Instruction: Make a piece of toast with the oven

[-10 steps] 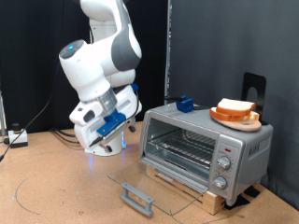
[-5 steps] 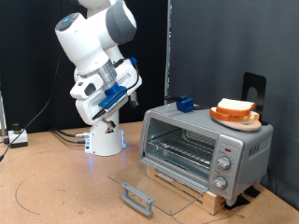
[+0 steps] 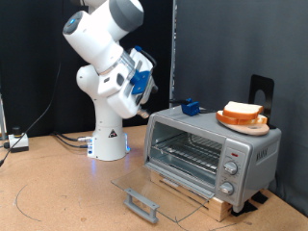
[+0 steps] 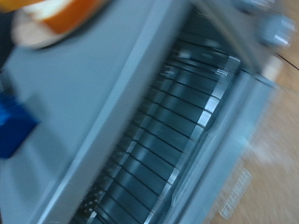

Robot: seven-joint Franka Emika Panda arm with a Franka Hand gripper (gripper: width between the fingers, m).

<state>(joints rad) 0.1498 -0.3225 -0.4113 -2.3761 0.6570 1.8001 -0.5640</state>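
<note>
Silver oven (image 3: 210, 151) with door open, one pale beige plate (image 3: 242, 120) of bread on top, claw (image 3: 144, 85) raised, grip open and empty

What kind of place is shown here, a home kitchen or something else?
Probably a robot lab, not a kitchen: the oven sits on a bare wooden table, black curtains hang behind, and cables trail near the arm's base.

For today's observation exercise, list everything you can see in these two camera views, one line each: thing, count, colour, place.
oven: one, silver, exterior view's right, door open flat, rack bare
bread slices: pale, count unclear, stacked on the plate
plate: one, pale beige, on the oven's top
blue object: one, on the oven's top, towards its back
wooden board: one, under the oven
black stand: one, behind the oven
table: one, brown
robot arm: one, white
claw: one, blue and white, raised beside the oven
</note>
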